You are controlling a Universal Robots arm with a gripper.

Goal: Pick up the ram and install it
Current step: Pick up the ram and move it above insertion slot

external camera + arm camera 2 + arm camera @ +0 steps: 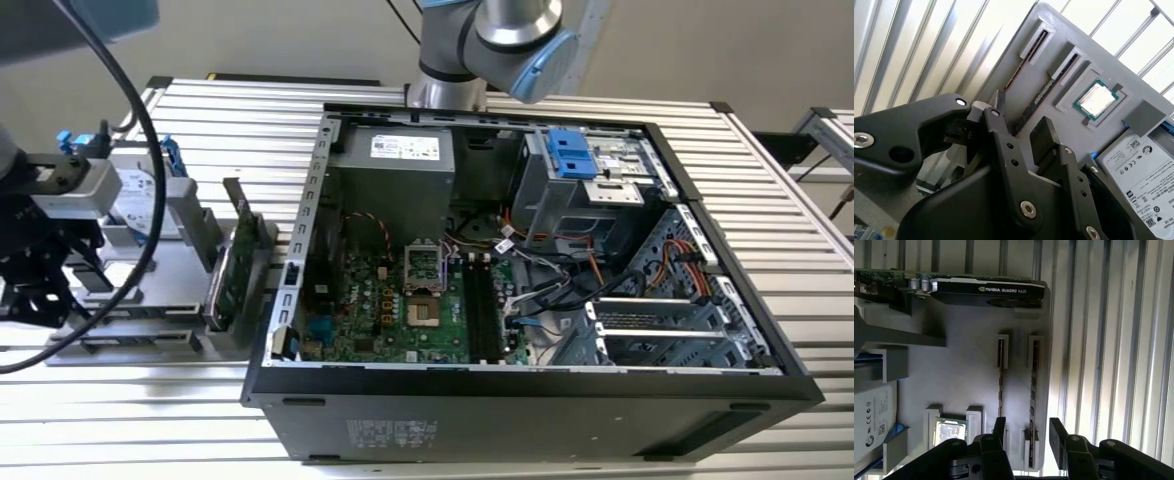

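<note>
Two ram sticks stand on edge in slots of a grey holder plate (964,365). In the first wrist view one ram (1034,375) runs between my open gripper's (1028,432) fingers (1056,432), and the other ram (1000,372) lines up with the opposite finger. The second wrist view shows the same dark ram (1026,112) running between the two black fingertips of the gripper (1021,122), above the plate. In the exterior view the gripper (54,285) hangs over the holder at that view's left, away from the open computer case (307,230).
On the holder lie a green expansion card (979,290) (238,265), a bare processor chip (1097,98) (951,430) and a silver hard drive (1139,165) (871,420). The case's motherboard shows long memory slots (483,305). A black cable (147,180) loops over the holder.
</note>
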